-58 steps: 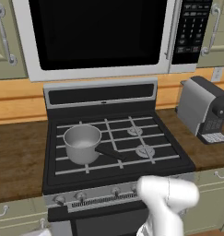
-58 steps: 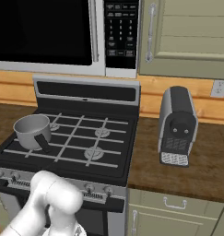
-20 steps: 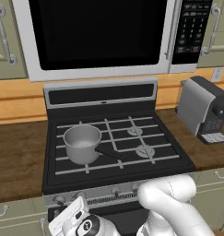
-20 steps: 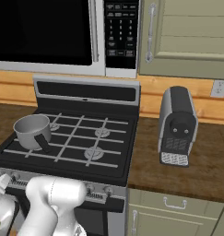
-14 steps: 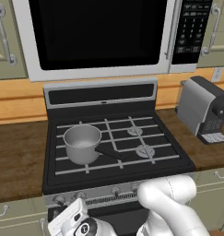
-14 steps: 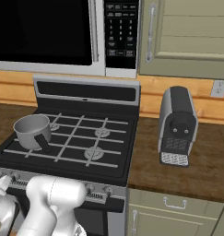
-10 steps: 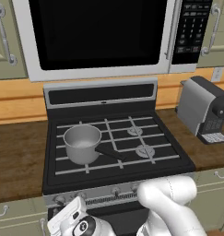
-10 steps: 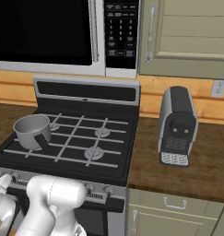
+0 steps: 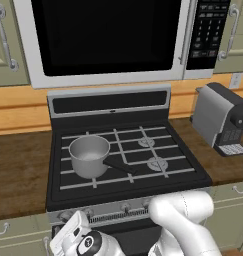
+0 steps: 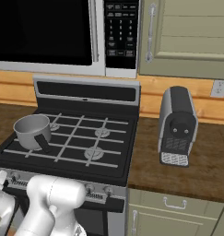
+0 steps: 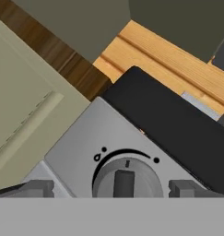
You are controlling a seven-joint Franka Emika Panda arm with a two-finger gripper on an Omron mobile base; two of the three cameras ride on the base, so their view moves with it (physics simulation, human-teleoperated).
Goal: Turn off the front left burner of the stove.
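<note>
- The gripper [image 11: 111, 189] is sitting low at the bottom of the hand view, its two dark fingertips [image 11: 37, 188] spread wide apart on either side of a round knob [image 11: 126, 179], with a gap showing between each tip and the knob.
- The grey band is cutting off the lower half of the knob, so only its upper arc and raised bar are showing; the bar is running straight up the frame toward a small tick mark.
- The stove [image 9: 128, 150] is filling the middle of the left base view, its long axis running left to right, its silver knob strip [image 9: 118, 209] facing the camera along the lower edge.
- The white arm is covering the right part of that strip, and the hand is only partly in view at the lower left, so the fingers cannot be made out there.
- A grey saucepan [image 9: 88, 156] is standing on the left grates, its dark handle pointing to the lower right.
- The microwave [image 9: 108, 37] is hanging above, its top cut off by the frame.
- A coffee machine [image 10: 178, 125] is standing on the wooden counter [image 10: 178, 161] right of the stove in the right base view.
</note>
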